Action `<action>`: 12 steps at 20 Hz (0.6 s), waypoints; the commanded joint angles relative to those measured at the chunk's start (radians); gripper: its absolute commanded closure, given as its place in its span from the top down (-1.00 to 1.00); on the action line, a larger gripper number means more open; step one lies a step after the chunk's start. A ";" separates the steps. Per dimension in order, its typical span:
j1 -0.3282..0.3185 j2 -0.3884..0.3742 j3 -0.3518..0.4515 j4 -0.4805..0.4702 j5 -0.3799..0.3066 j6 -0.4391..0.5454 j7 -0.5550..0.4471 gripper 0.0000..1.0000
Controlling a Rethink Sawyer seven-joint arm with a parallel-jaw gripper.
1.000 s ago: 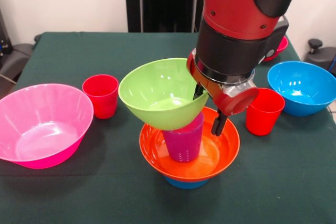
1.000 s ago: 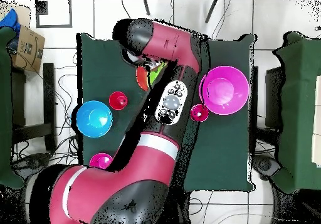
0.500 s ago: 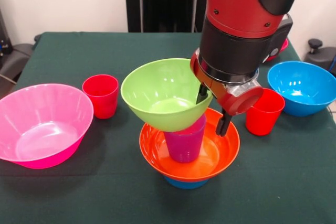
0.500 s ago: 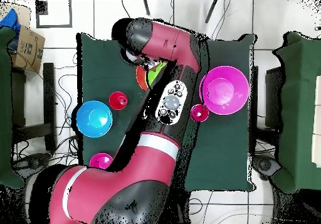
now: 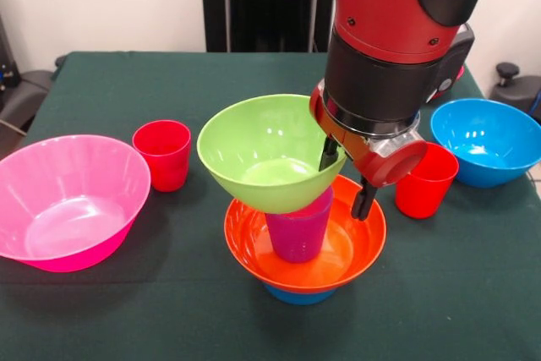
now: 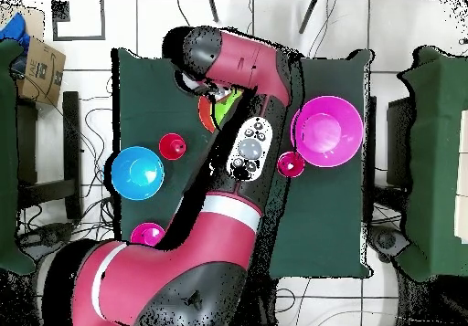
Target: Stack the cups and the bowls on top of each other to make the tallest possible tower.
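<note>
The tower stands mid-table in the front view: a small blue bowl [image 5: 296, 296] lowest, the orange bowl [image 5: 359, 238] on it, and the purple cup [image 5: 296, 230] upright inside that. The lime green bowl [image 5: 262, 154] rests tilted on the purple cup's mouth. My gripper [image 5: 347, 177] is open around the green bowl's right rim, one finger [image 5: 328, 155] inside and the other outside. In the overhead view the arm hides the gripper and most of the tower; only slivers of the green bowl [image 6: 222, 112] and orange bowl [image 6: 203, 112] show.
One red cup [image 5: 162, 154] stands left of the tower beside the large pink bowl [image 5: 76, 209]. Another red cup [image 5: 425, 179] and the large blue bowl [image 5: 486, 141] are to the right. A small red-magenta bowl [image 5: 454, 73] peeks out behind the arm.
The gripper has shifted slightly right and the green bowl has moved with it over the purple cup. The purple cup has also shifted slightly right; nothing else has moved.
</note>
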 commanded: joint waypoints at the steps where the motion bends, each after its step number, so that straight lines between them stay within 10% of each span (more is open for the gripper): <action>1: 0.005 0.016 0.123 0.088 -0.076 0.033 -0.069 1.00; 12: 0.037 0.063 0.080 0.032 -0.090 0.055 0.001 1.00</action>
